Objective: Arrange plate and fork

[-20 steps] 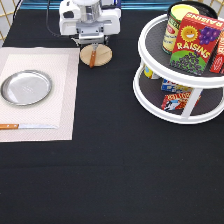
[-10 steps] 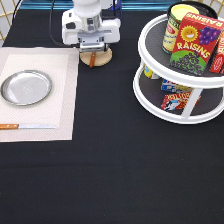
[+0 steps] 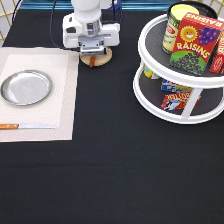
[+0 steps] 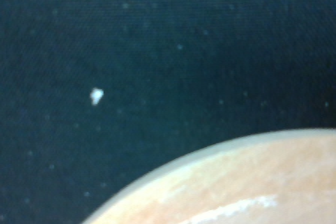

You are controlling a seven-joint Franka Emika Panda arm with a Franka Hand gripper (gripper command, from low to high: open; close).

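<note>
The silver plate (image 3: 26, 87) lies on a beige placemat (image 3: 65, 95) at the exterior view's left. My gripper (image 3: 93, 52) is low over the round wooden coaster (image 3: 102, 60) at the exterior view's top and covers the back part of it. A short brown piece, seemingly the fork's handle (image 3: 93, 61), shows on the coaster just under my hand. The fork's tines are hidden. The wrist view shows the coaster's pale wooden edge (image 4: 247, 185) from very close, against the black cloth.
A knife with a wooden handle (image 3: 27, 126) lies on the placemat below the plate. A white two-tier turntable (image 3: 150, 95) with cans and a raisin box (image 3: 195, 42) stands at the exterior view's right. Black cloth covers the table.
My gripper has come down onto the coaster and now hides more of it. The plate and the knife have not moved.
</note>
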